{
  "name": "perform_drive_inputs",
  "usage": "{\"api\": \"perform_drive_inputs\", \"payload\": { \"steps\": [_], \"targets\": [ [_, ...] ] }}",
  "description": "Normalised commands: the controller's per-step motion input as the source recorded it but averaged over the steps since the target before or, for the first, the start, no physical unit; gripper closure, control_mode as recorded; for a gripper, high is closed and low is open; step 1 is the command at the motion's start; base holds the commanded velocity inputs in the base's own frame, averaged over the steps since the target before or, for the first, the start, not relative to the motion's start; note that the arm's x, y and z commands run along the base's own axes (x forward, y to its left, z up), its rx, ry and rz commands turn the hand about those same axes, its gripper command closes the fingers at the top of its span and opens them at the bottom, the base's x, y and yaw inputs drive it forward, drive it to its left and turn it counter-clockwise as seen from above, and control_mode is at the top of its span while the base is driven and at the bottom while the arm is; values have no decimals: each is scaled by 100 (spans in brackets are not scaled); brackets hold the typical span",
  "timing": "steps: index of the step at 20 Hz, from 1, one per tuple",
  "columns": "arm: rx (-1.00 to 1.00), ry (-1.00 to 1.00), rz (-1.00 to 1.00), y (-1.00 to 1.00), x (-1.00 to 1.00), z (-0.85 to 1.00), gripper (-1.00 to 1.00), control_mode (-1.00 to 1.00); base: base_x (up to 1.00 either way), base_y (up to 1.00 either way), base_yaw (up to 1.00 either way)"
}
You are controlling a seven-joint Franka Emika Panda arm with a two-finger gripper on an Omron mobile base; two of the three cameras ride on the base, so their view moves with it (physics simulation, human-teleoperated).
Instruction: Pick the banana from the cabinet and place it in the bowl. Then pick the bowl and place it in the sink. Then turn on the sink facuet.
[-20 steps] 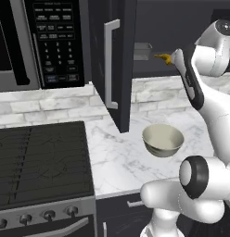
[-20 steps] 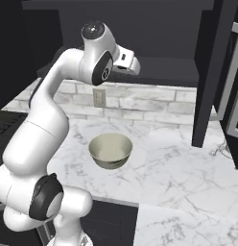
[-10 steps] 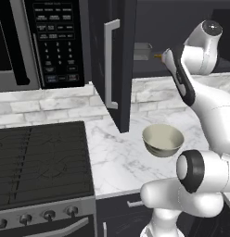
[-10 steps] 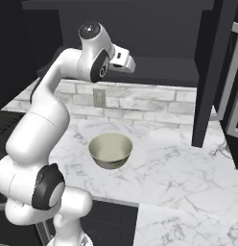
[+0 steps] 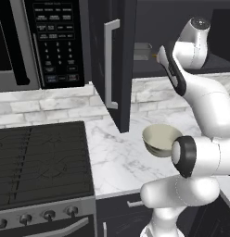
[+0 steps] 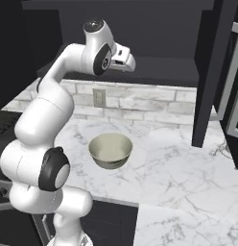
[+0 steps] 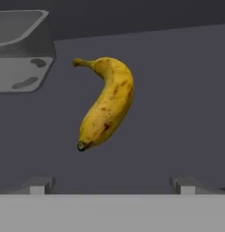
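The banana (image 7: pixel 107 102), yellow with brown specks, lies on the dark shelf of the cabinet straight ahead of my gripper (image 7: pixel 112 186). My gripper is open, its fingertips (image 7: pixel 39 185) wide apart at either side below the fruit, touching nothing. From the right base view the gripper (image 6: pixel 130 60) points into the open cabinet (image 6: pixel 164 72). The cabinet door (image 5: pixel 112 65) stands swung open. The bowl (image 6: pixel 110 150) sits empty on the marble counter below the arm, also seen as the bowl (image 5: pixel 161 139). The sink and the sink facuet are out of view.
A small rectangular metal pan (image 7: pixel 23 50) rests on the shelf just left of the banana, the same pan (image 5: pixel 143 51) beside the door. A microwave (image 5: pixel 52 41) hangs over the stove (image 5: pixel 42 162) at the left. A second dark door (image 6: pixel 207 72) stands open at the right.
The arm has reached up and forward, carrying the hand closer to the cabinet shelf; the hand now mostly covers the banana in the left base view. The jaws stayed open.
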Motion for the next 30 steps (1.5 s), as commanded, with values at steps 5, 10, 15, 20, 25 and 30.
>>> {"api": "perform_drive_inputs", "payload": {
  "steps": [5, 10, 15, 20, 25, 30],
  "targets": [
    [0, 13, 0, 0, 36, -1, -100, -100, 0, 0, 0],
    [0, 4, 0, 0, 29, -4, -100, -100, 0, 0, 0],
    [0, 0, 0, 0, 21, -20, -100, -100, 0, 0, 0],
    [0, 0, 0, -3, 26, -24, -100, -100, 0, 0, 0],
    [0, 0, 0, -4, 9, -14, 100, -100, 0, 0, 0],
    [0, 0, 0, -7, -12, -2, 100, -100, 0, 0, 0]
  ]
}}
